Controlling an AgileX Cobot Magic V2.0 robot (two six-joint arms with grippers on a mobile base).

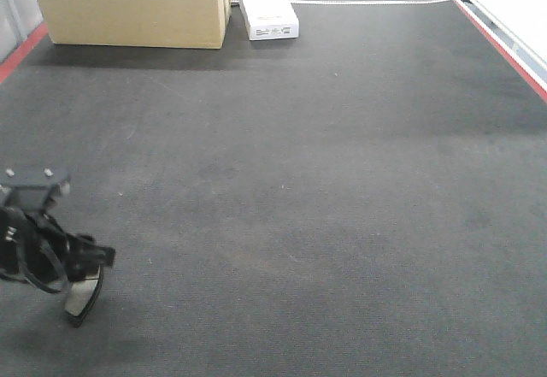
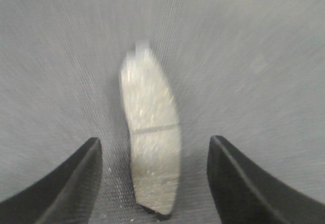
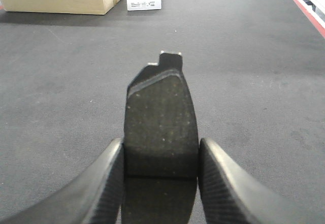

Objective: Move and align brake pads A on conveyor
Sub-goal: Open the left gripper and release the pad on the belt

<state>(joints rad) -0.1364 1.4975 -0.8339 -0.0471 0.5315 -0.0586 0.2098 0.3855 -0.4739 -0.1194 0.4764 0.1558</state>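
Observation:
One brake pad A (image 2: 152, 142), pale grey in the light with a thin groove across it, lies on the dark conveyor (image 2: 264, 56) between the fingers of my left gripper (image 2: 153, 140). The jaws stand wide apart and touch nothing; this view is blurred. In the front view the left gripper (image 1: 79, 274) is low at the left with that pad (image 1: 81, 298) under it. My right gripper (image 3: 161, 141) is shut on a second, dark brake pad A (image 3: 161, 117), its end tab pointing away, held above the belt (image 3: 254, 82). The right gripper is out of the front view. No other pads are in view.
A cardboard box (image 1: 132, 5) and a long white box (image 1: 265, 5) stand at the belt's far end; both also show in the right wrist view. Red strips run along the right edge (image 1: 487, 31) and left edge (image 1: 21, 52). A white line (image 1: 367, 2) crosses the back.

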